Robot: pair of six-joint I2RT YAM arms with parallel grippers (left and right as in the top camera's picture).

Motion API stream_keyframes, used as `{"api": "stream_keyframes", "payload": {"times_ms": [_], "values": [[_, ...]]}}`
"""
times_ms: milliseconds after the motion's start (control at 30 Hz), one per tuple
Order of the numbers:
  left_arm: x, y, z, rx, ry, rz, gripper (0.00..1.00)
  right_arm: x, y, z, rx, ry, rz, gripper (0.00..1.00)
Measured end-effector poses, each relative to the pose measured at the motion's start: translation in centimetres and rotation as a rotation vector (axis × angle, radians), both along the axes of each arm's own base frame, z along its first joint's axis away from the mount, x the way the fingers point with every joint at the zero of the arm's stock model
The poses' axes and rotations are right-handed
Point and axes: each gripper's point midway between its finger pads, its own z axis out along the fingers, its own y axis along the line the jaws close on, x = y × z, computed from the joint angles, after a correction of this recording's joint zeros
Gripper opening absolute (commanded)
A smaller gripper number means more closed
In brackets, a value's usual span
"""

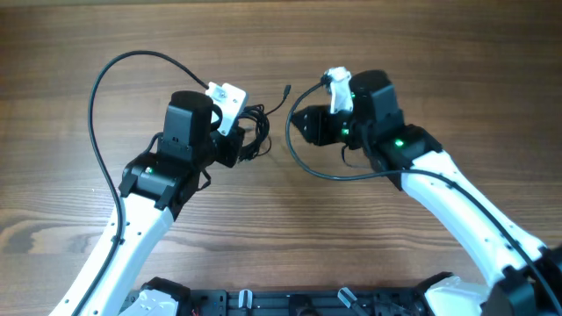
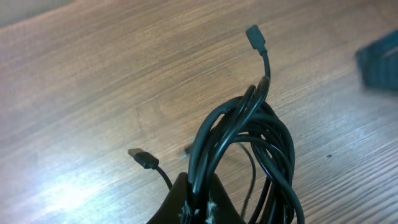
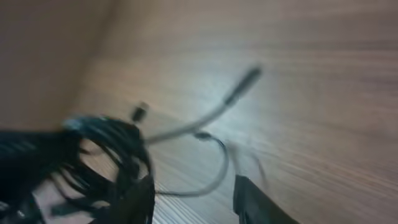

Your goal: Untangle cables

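Left gripper (image 2: pixel 198 210) clenched on cables (image 2: pixel 249 137), coiled bundle over wooden table (image 1: pixel 88 219), between both arms. Right gripper (image 3: pixel 199 202) blurred, fingers apart, grasping nothing, just beside bundle

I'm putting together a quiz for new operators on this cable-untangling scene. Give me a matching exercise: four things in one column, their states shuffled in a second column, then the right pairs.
Things:
1. left hand
2. right hand
3. cable bundle
4. plug end

States:
A. fingers apart, nothing clamped
B. sticks out free beyond the loops
C. shut on the cable bundle
D. tangled dark loops, pinched at one spot

Pairs: 1-C, 2-A, 3-D, 4-B
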Motion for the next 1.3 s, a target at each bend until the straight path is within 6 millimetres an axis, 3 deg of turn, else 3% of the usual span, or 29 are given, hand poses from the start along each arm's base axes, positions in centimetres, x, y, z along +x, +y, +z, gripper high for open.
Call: {"api": "stream_keyframes", "payload": {"times_ms": [67, 133, 233, 267, 400, 500, 600, 700, 767, 867, 933, 1000, 1067, 1133, 1233, 1300], "values": [[-0.1, -0.3, 0.1, 0.015, -0.012, -0.045, 0.04, 0.3, -0.1, 0.2, 0.108, 0.137, -0.133, 0.36], [-0.3, -1.3, 0.4, -0.018, -0.018, -0.097, 0.04, 0.5, -0.1, -0.7, 0.178, 0.263, -0.235, 0.36], [-0.9, -2.7, 0.6, -0.07, -0.003, -0.166, 0.04, 1.6, 0.0, -3.0, 0.215, 0.373, -0.34, 0.09], [-1.1, -3.0, 0.6, -0.085, 0.001, -0.187, 0.04, 2.1, 0.0, -3.8, 0.227, 0.4, -0.373, 0.04], [-2.1, -4.4, 0.9, -0.149, 0.025, -0.259, 0.04, 2.8, 0.3, -4.3, 0.285, 0.454, -0.433, 0.04], [-2.8, -5.8, 1.1, -0.213, 0.046, -0.329, 0.04, 3.2, 2.3, -1.8, 0.371, 0.386, -0.297, 0.04], [-2.5, -6.7, -0.7, -0.238, 0.11, -0.352, 0.04, 1.8, 4.1, 0.2, 0.436, 0.382, -0.131, 0.04], [-0.7, -7.8, -2.9, -0.308, 0.175, -0.306, 0.04, 1.0, 3.9, -0.1, 0.434, 0.43, -0.084, 0.05], [-0.1, -8.0, -3.4, -0.355, 0.202, -0.248, 0.04, 0.7, 3.4, -0.8, 0.417, 0.47, -0.104, 0.13], [1.9, -7.5, -3.0, -0.438, 0.189, -0.074, 0.04, 1.1, 3.2, -0.3, 0.413, 0.469, -0.115, 0.61], [2.8, -7.6, -2.3, -0.49, 0.168, -0.027, 0.04, 1.0, 3.1, -0.5, 0.396, 0.463, -0.109, 1.0], [4.0, -7.1, -1.3, -0.535, 0.138, 0.034, 0.04, -0.3, 3.8, -1.6, 0.336, 0.45, -0.062, 1.0], [4.4, -5.9, -1.7, -0.538, 0.154, 0.101, 0.04, -0.8, 3.5, -3.2, 0.234, 0.392, -0.044, 1.0], [5.3, -2.8, -2.8, -0.518, 0.168, 0.268, 0.04, -0.5, 2.5, -4.4, 0.161, 0.356, -0.063, 1.0], [5.4, 1.3, -4.4, -0.463, 0.182, 0.522, 0.04, -0.1, 2.2, -4.6, 0.129, 0.314, -0.062, 0.89], [5.3, 2.7, -4.9, -0.451, 0.184, 0.633, 0.04, -0.1, 2.3, -4.6, 0.118, 0.296, -0.05, 0.79]]}}
